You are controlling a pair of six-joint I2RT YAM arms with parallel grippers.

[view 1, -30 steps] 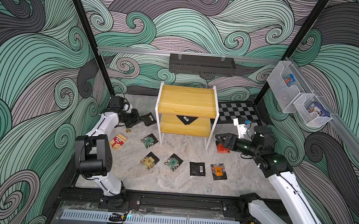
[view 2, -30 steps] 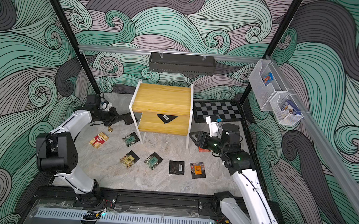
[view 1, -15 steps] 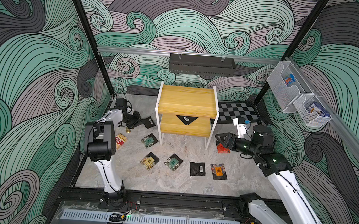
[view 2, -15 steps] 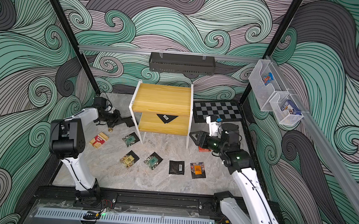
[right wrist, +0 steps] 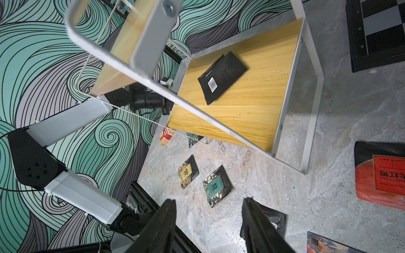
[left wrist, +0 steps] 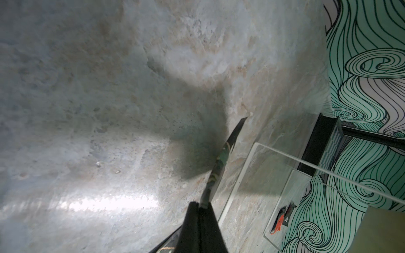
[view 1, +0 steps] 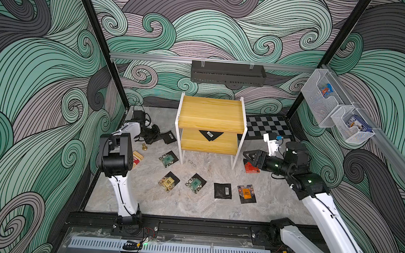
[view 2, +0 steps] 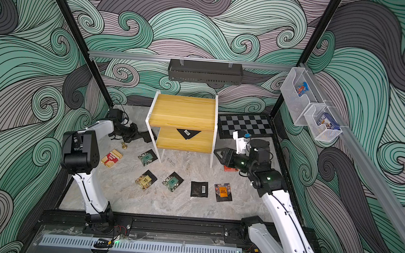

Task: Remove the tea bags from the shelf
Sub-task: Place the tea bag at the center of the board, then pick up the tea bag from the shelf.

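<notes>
The shelf [view 1: 211, 113] stands at mid-back with yellow boards and a white frame. One black tea bag [view 1: 210, 135] with a barcode lies on its lower board, which also shows in the right wrist view [right wrist: 252, 105] along with the bag [right wrist: 222, 76]. My left gripper [view 1: 156, 135] is shut on another black tea bag [view 1: 169, 137], low over the table just left of the shelf. The left wrist view shows that bag [left wrist: 219, 168] edge-on in the gripper [left wrist: 199, 204]. My right gripper [view 1: 249, 156] hangs open and empty right of the shelf, above a red tea bag [view 1: 251, 168]. Several tea bags [view 1: 195, 182] lie in front.
A red-and-cream striped box [view 1: 137, 157] and a small brass piece [view 1: 144, 147] lie by the left arm. A chessboard [view 1: 267, 128] lies at the back right. A black rack [view 1: 227, 74] hangs on the back wall. White wire baskets [view 1: 320, 101] hang on the right wall.
The left arm's elbow has swung up and to the right, and its gripper has lowered the black tea bag closer to the table. The right arm has not moved.
</notes>
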